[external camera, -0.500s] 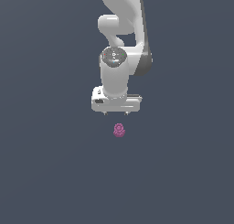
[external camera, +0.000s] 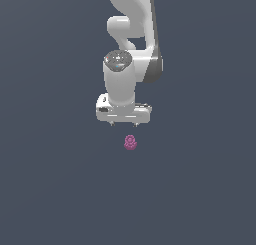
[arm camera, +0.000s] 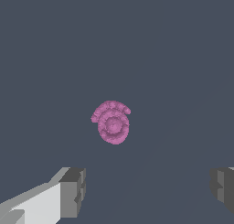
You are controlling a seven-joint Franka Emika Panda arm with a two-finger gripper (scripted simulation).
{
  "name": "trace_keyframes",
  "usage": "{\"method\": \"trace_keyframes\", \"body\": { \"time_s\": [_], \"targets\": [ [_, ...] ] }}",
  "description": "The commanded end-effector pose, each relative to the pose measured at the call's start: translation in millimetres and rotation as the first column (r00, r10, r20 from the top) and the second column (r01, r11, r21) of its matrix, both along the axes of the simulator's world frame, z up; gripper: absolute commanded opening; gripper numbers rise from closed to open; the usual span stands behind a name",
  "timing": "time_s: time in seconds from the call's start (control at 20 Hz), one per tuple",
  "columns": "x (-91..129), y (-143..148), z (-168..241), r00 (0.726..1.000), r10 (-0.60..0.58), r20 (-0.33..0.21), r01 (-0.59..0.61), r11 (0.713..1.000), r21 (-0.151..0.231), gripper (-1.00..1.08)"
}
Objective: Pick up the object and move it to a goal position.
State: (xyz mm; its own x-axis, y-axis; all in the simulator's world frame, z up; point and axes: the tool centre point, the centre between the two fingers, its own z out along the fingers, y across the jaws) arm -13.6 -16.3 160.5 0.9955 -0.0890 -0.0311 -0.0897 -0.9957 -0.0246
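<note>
The object is a tiny magenta-pink bumpy blob lying on the flat dark grey floor, just in front of and below the white arm. In the wrist view the object shows as a lumpy spiral shape with ringed ridges. My gripper hangs pointing down, above and slightly behind the object, not touching it. Its jaws stand wide apart and hold nothing. In the wrist view the two grey fingertips sit at the sides, with the object beyond the gap between them.
The floor is a plain dark grey surface on all sides. The white arm rises behind the gripper. No goal marker shows in either view.
The arm has shifted slightly to the left in the exterior view; the object stands in the same place as half a second ago.
</note>
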Motion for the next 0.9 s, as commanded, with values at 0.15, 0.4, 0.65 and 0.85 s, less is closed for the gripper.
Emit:
{"method": "trace_keyframes", "body": {
  "time_s": [0.15, 0.4, 0.65, 0.85],
  "targets": [
    [1, -2, 1, 1.000, -0.012, 0.003, 0.012, 1.000, 0.002, 1.00],
    [2, -1, -2, 0.999, -0.037, 0.004, 0.037, 0.999, 0.001, 1.00],
    [5, 2, -9, 0.996, -0.091, 0.005, 0.091, 0.996, -0.002, 1.00],
    [8, 6, -17, 0.988, -0.155, 0.006, 0.155, 0.988, -0.006, 1.00]
  ]
}}
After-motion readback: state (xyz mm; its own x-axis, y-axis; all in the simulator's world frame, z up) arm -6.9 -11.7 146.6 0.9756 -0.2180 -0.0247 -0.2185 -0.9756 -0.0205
